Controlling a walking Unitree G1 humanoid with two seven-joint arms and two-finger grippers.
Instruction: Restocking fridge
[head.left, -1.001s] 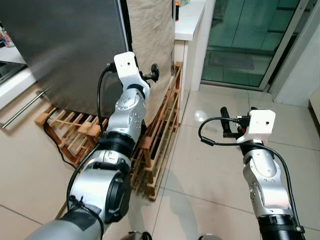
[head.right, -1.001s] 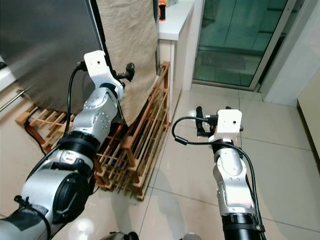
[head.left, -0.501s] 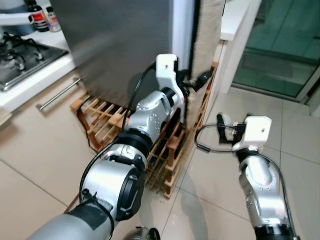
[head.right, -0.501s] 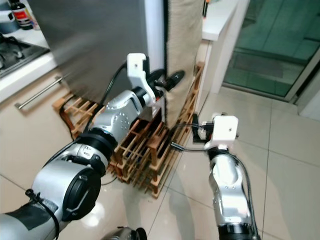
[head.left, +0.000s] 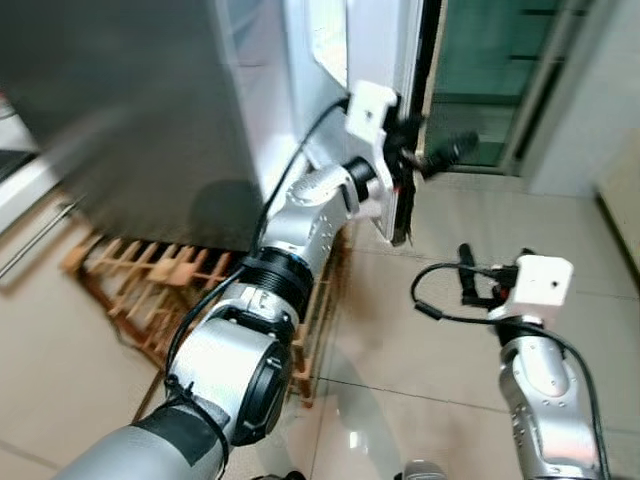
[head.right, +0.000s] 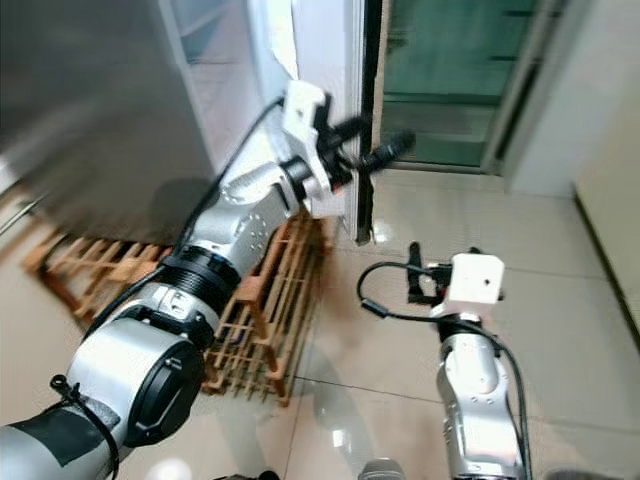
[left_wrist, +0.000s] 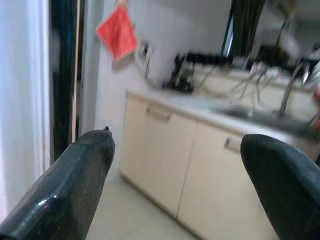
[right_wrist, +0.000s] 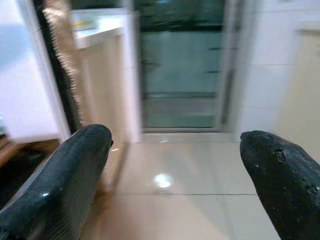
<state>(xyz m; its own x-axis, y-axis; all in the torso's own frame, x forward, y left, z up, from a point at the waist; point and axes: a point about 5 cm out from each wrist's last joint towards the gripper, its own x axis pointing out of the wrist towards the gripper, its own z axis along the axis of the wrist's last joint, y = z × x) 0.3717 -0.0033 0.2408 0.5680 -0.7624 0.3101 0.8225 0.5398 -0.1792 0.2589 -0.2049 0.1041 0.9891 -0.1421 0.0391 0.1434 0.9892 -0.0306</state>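
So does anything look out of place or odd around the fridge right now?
One thing: a slatted wooden rack stands on the tiled floor under the grey steel fridge, an unusual spot. The left claw, open, is at the white fridge door's edge. No spills or damage.

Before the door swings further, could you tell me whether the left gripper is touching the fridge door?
Cannot tell. In the left eye view the left gripper sits at the fridge door's edge, but blur hides any contact.

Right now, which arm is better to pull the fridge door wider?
Probably the left: its pincer is up at the door edge, fingers open. The right pincer hangs low, away from it.
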